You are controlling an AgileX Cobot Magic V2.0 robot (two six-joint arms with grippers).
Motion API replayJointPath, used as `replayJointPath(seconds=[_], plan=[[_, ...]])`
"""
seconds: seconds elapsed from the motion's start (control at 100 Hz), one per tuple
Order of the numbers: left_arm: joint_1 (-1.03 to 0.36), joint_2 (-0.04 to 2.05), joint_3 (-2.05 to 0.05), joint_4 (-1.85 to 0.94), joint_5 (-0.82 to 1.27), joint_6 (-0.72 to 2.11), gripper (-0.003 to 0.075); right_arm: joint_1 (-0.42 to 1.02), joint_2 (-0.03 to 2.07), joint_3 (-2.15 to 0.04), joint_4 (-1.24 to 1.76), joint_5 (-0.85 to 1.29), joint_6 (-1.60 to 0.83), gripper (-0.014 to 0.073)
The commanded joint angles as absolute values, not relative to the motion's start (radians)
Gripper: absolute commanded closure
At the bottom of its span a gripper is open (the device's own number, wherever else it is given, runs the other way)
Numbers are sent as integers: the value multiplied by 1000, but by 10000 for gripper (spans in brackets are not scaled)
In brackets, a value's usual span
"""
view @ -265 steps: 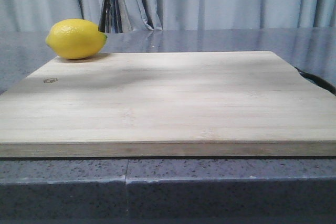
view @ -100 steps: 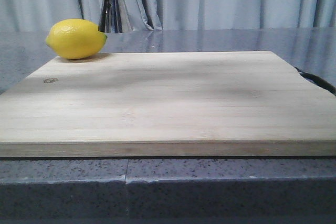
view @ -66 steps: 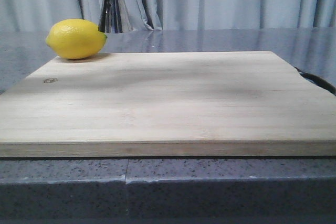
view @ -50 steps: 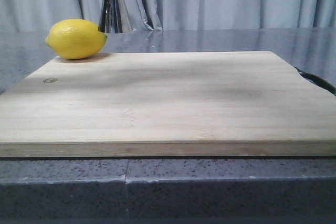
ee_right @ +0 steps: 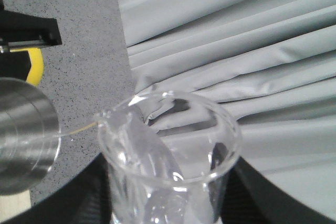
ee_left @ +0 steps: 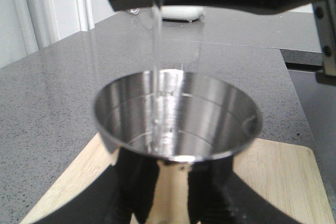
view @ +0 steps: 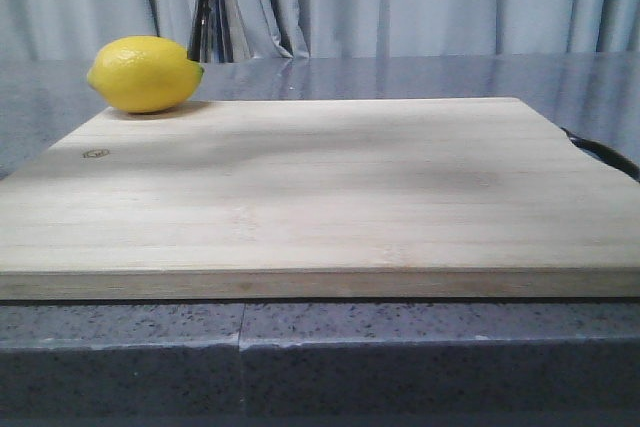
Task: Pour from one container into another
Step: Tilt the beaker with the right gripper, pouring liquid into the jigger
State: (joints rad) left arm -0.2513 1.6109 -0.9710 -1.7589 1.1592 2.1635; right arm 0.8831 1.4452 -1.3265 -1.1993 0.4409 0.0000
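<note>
Overhead, right tool [ee_right: 168, 211] gripping tilted beaker [ee_right: 170, 150], thin stream into left tool's [ee_left: 170, 192] clasped jigger [ee_left: 177, 116], cutting board [view: 320, 187] mostly bare.

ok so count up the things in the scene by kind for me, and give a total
Glass beakers: 1, the beaker held tilted by the right claw, pouring
Steel jiggers: 1, the jigger held by the left claw, catching the stream
Lemons: 1, the lemon
Cutting boards: 1, the wooden board
Total: 4
</note>
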Motion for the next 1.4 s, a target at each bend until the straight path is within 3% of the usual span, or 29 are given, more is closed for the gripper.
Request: replayJointPath(seconds=[0.0, 1.39], plan=[[-261, 1567, -1003, -1850, 1256, 2155, 492, 884, 1409, -1365, -1259, 421, 0, 292], [-261, 1567, -1003, -1850, 1256, 2155, 492, 884, 1409, -1365, -1459, 421, 0, 292]])
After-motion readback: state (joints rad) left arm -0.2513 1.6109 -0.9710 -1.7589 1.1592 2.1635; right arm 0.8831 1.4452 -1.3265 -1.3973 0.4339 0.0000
